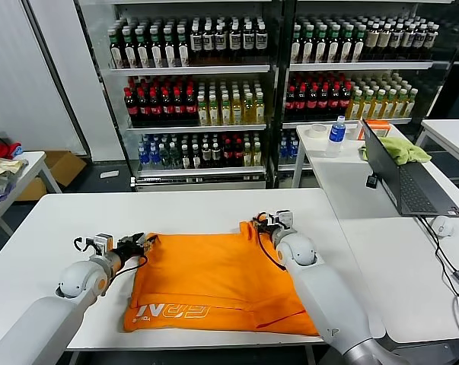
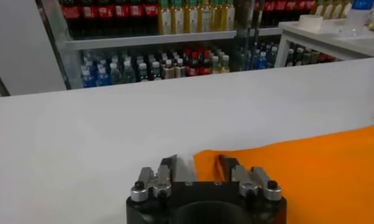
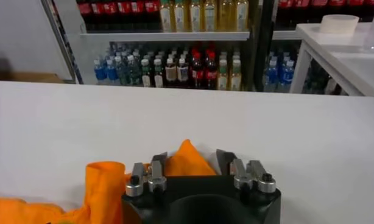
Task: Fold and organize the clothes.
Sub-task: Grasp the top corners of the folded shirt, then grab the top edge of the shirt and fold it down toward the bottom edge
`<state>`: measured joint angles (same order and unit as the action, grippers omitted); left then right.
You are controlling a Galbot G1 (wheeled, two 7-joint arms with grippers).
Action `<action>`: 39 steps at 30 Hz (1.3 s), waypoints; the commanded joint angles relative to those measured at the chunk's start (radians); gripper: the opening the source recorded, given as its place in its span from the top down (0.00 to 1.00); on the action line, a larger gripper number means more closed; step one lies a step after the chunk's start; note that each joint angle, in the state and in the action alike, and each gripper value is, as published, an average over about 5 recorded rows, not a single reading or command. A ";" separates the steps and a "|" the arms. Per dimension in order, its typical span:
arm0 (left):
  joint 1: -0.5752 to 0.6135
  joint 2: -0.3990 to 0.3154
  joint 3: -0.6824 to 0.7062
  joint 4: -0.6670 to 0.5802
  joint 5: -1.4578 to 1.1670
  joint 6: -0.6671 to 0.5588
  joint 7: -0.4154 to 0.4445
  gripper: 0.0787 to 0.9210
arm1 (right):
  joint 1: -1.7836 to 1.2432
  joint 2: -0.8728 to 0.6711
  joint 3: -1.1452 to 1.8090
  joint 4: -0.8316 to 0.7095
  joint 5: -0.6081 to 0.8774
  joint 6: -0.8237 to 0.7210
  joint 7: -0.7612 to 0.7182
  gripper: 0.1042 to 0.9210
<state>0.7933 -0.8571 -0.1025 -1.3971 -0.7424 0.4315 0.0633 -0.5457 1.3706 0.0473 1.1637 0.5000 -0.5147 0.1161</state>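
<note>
The orange T-shirt (image 1: 214, 277) lies folded on the white table (image 1: 62, 220), with pale lettering (image 1: 172, 311) along its near edge. My left gripper (image 1: 141, 243) is at the shirt's far left corner. In the left wrist view the gripper (image 2: 197, 165) is open, with the corner of the shirt (image 2: 309, 170) lying between the fingers. My right gripper (image 1: 263, 223) is at the far right corner. In the right wrist view it (image 3: 192, 159) is open, with a raised peak of the shirt (image 3: 105, 182) between its fingers.
An open laptop (image 1: 400, 171), a mouse (image 1: 442, 226), a yellow-green cloth (image 1: 403, 148), a water bottle (image 1: 336, 135) and a tape roll (image 1: 317, 131) are on the adjoining tables at right. Drink shelves (image 1: 206, 84) stand behind. Fabrics (image 1: 1, 163) lie on a side table at left.
</note>
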 commanded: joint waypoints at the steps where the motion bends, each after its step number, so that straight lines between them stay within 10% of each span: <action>1: 0.005 -0.002 0.005 0.004 0.002 0.002 0.004 0.64 | 0.003 0.005 -0.002 -0.016 0.003 -0.007 -0.009 0.63; 12: -0.002 -0.003 0.009 0.001 0.003 -0.022 0.029 0.98 | -0.043 -0.002 0.024 0.052 -0.017 0.034 -0.006 0.99; 39: 0.338 0.063 -0.226 -0.304 -0.096 -0.105 0.000 0.99 | -0.475 -0.192 0.166 0.677 0.087 -0.013 0.086 1.00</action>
<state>1.0211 -0.7993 -0.2544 -1.6257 -0.8173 0.3392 0.0650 -0.9149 1.2070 0.1870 1.7140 0.5760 -0.5236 0.1920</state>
